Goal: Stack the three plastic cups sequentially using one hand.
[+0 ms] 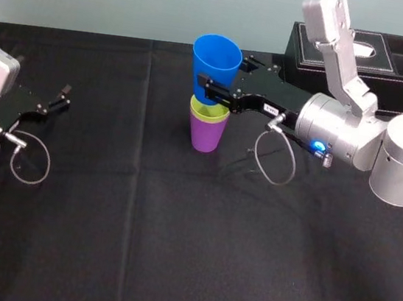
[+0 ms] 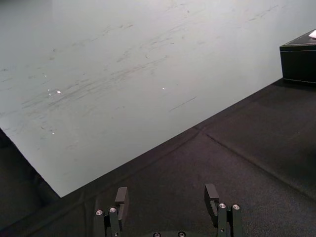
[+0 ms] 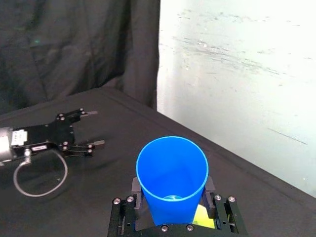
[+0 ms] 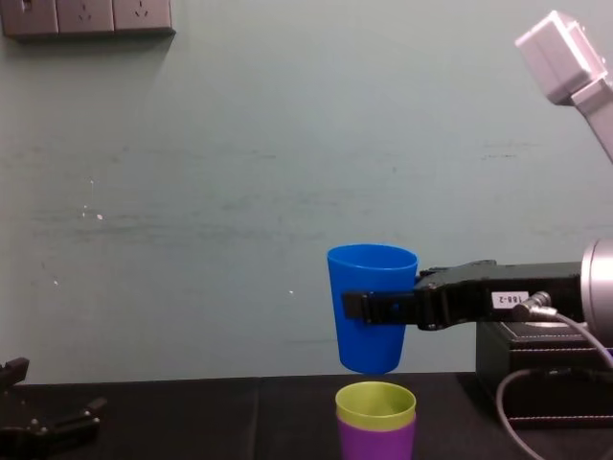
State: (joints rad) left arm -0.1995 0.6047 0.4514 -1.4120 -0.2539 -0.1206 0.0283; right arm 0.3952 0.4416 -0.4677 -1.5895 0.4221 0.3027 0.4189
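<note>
My right gripper reaches in level, clamped on the blue cup just above the yellow-green cup, whose body hides inside the purple cup. My left gripper sits parked at left, fingers apart.

A black tissue box, white tissue at its slot and open compartments at one end, stands at the counter's far right corner. A creased black cloth covers the counter. Behind its far edge rises a pale scuffed wall bearing sockets.
</note>
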